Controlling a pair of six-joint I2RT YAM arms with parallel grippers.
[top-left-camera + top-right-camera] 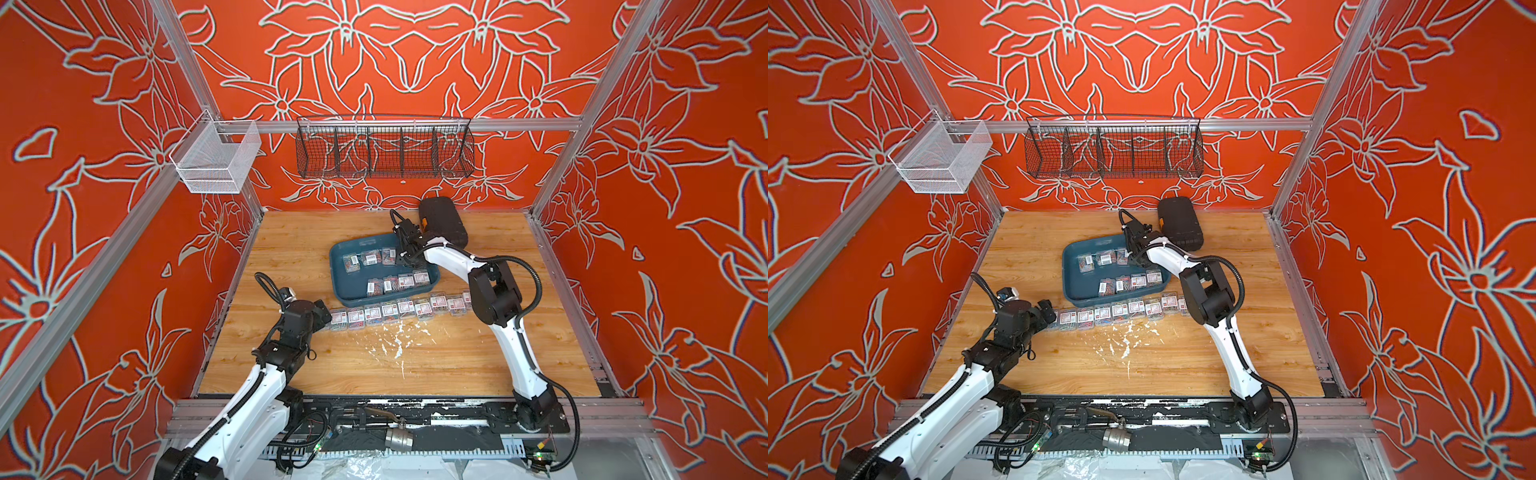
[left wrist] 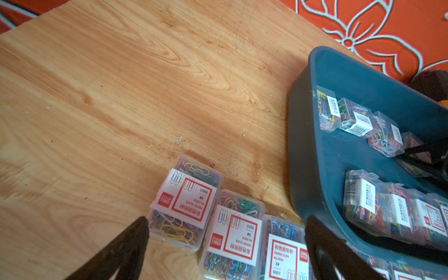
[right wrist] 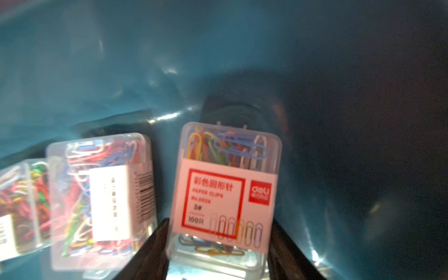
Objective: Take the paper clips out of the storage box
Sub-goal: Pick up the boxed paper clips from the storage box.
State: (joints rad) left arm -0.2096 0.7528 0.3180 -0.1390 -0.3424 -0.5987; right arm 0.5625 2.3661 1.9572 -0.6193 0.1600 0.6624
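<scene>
We judge the step in hand to be a pick from the tray. The right hand is down inside the storage box, its dark fingers pressed against both sides of one clip box, so it is partly closed on that box. The left hand is spread wide and holds nothing. It hovers over the near end of the row of paper clips that are already out on the worktop, just beside the tray's front wall.

About seven more boxes lie in the tray in two short rows, so the task looks a little over half done. As we read it, the next move calls for a straight lift over the low flared wall, without nudging the neighbouring box that lies just beside. Then comes a set-down in line with the row outside.

Much is hard to read. In both top views the wrist covers the right hand's fingertips. The right wrist view is blurred, and we cannot tell whether the gripped box has left the tray floor. The right arm hides the far end of the row and part of the black case.
</scene>
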